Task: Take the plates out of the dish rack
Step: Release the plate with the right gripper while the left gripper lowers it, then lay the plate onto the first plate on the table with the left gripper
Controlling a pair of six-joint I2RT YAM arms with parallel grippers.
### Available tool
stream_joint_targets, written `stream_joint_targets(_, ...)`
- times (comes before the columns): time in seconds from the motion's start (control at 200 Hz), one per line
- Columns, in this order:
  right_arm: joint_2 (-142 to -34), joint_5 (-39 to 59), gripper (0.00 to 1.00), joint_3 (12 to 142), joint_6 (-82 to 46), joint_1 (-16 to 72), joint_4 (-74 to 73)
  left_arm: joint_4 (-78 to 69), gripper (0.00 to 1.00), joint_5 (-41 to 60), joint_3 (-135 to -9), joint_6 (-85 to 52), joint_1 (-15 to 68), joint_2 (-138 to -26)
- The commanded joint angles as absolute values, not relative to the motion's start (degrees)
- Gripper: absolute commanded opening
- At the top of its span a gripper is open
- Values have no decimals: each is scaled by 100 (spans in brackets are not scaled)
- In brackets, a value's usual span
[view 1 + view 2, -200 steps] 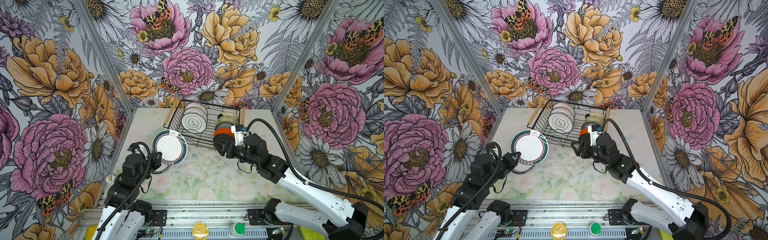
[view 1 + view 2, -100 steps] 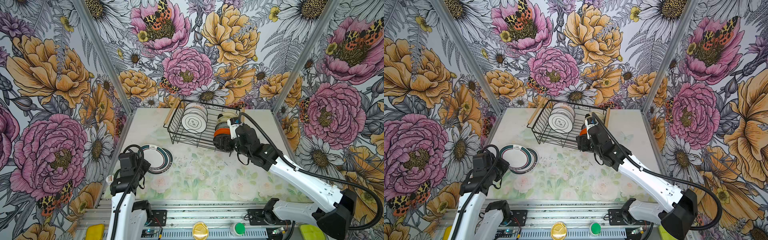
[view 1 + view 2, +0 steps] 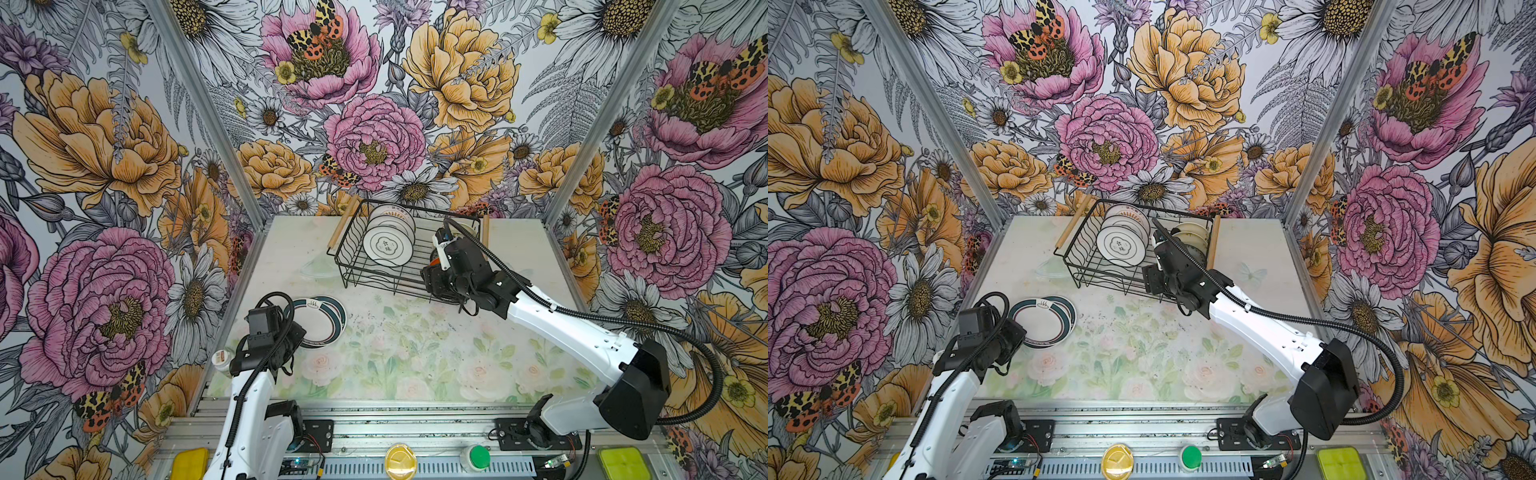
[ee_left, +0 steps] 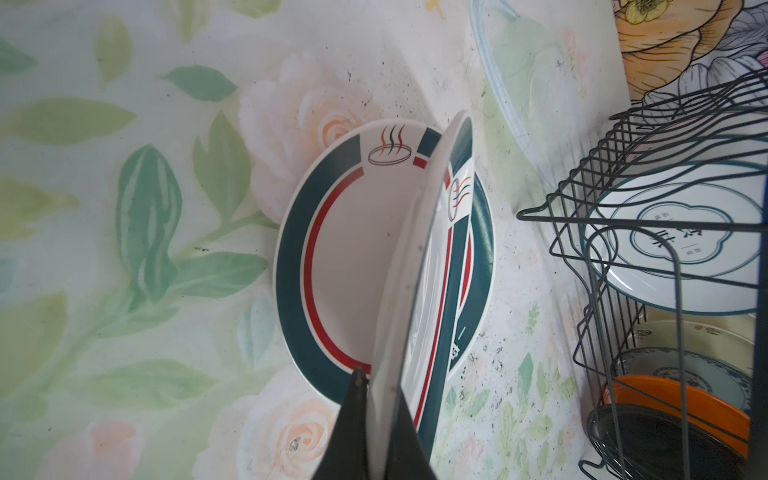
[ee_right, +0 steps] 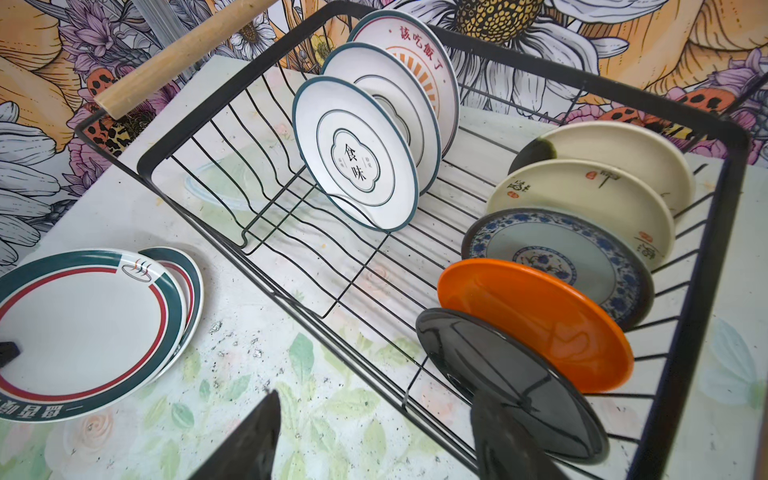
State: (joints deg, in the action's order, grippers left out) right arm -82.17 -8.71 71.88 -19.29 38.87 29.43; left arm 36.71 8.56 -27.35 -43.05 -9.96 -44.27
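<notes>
The black wire dish rack [image 3: 386, 287] [image 3: 1115, 284] stands at the back of the table. It holds three white plates [image 5: 357, 153] in one row. The other row holds two cream plates, a blue-patterned one, an orange plate [image 5: 536, 320] and a black plate [image 5: 511, 374]. My right gripper [image 5: 374, 424] [image 3: 436, 282] is open at the rack's near right corner, one finger by the black plate, the other outside the rack. My left gripper [image 4: 380, 399] [image 3: 297, 332] is shut on a green-rimmed plate [image 4: 419, 270] [image 5: 79, 328], low over a matching plate [image 4: 345, 257] [image 5: 189, 282] lying on the table.
A faint leaf print shows on the table left of the rack. A small white bottle [image 3: 220, 359] stands at the table's left edge beside my left arm. Floral walls close in three sides. Light wooden handles [image 3: 341, 226] run along the rack's short ends.
My left arm has brought the green-rimmed plate down from upright in the air to low over the matching plate. My right gripper has moved to the rack's near right corner.
</notes>
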Motion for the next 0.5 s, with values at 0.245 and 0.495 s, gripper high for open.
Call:
stream_joint_targets(0.245,-8483,-407,74,7508,-1812,3832,2931,3246,9,1003,-2569,-4214,-1042,-4573)
stream_joint_targets(0.495,-8655,-259,75,7669,-1824,3831,2927,3242,23,927,-2518,-4227,-1037,-4771)
